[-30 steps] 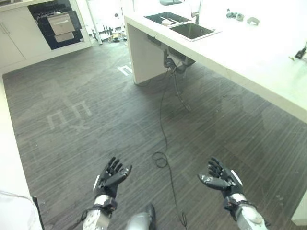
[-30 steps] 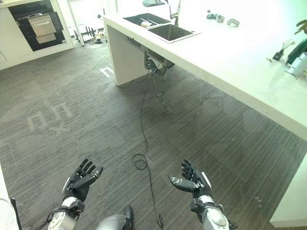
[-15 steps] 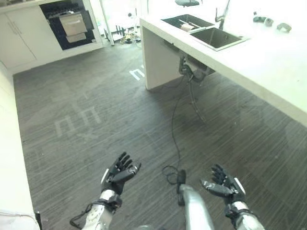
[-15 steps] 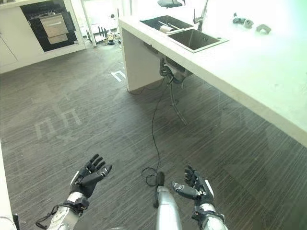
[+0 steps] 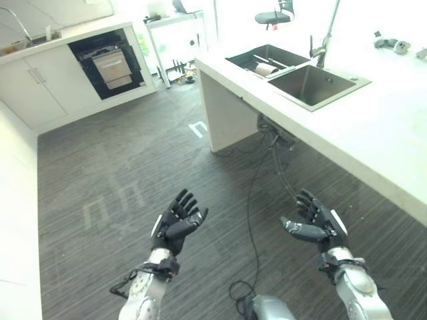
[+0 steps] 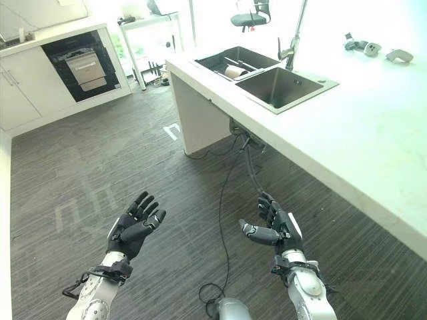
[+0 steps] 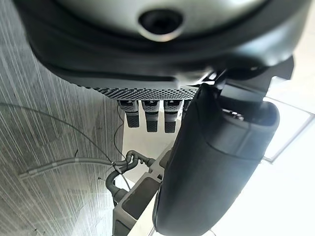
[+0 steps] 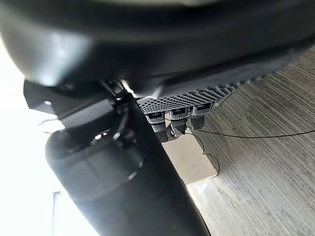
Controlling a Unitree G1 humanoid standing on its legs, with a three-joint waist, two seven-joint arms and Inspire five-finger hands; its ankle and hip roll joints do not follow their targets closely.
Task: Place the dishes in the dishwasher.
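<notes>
Both robot hands, left [image 5: 177, 223] and right [image 6: 277, 228], spread empty; dishwasher [image 5: 112, 63] far off.

The left hand [image 5: 175, 223] and right hand [image 5: 317, 227] are dark, nearly black, with segmented fingers of glossy plastic. Each carries a narrow white strip [image 5: 337, 222] along its outer edge. Behind each hand a black wrist collar joins a rounded silver-grey forearm [image 5: 357, 293]. Seen from the left wrist, the hand's body is a smooth dark shell with a round recessed hole [image 7: 160, 19], and beside that hole a band of fine dotted texture [image 7: 142, 91]. The fingers [image 7: 150, 115] are blocky and grey-tipped, the thumb [image 7: 211, 167] thick and rounded.
</notes>
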